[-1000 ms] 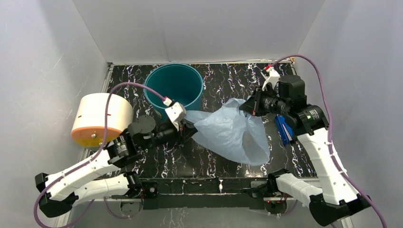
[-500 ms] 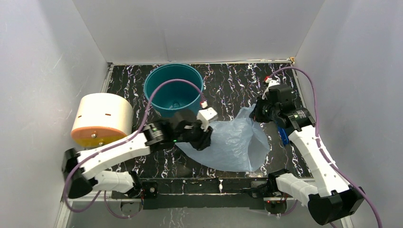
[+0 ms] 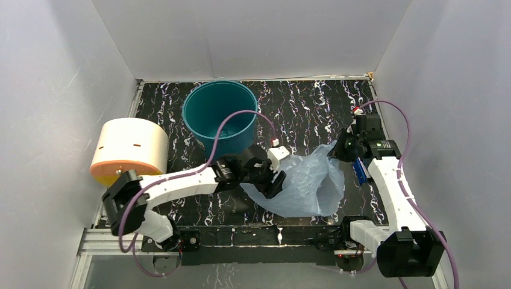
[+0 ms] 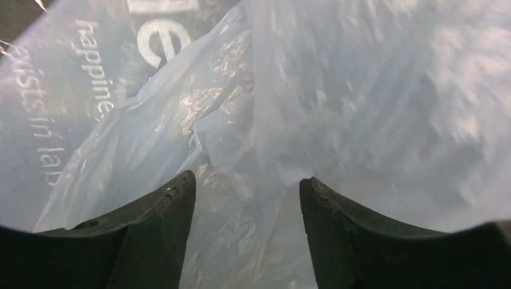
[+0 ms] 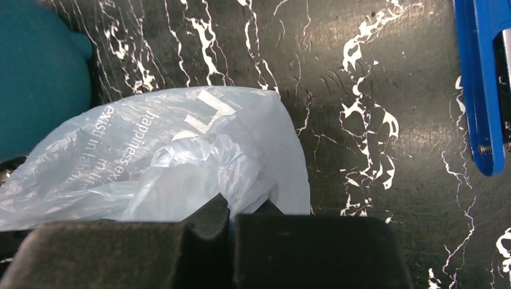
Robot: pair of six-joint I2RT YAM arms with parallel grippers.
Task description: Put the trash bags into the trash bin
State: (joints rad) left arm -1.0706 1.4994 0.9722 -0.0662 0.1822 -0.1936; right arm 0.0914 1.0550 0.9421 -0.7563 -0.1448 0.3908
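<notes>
Left wrist view: I see my left gripper (image 4: 247, 183) with jaws parted, crinkled film of the trash bag (image 4: 361, 90) bulging into the gap.
Right wrist view: my right gripper (image 5: 232, 214) is pinched tight on a fold of the bag.
Bag: heaped on the table (image 3: 301, 102) between both arms.
Bin: the trash bin (image 3: 208, 120) stands upright, with the bag outside it, near its wall.
</notes>
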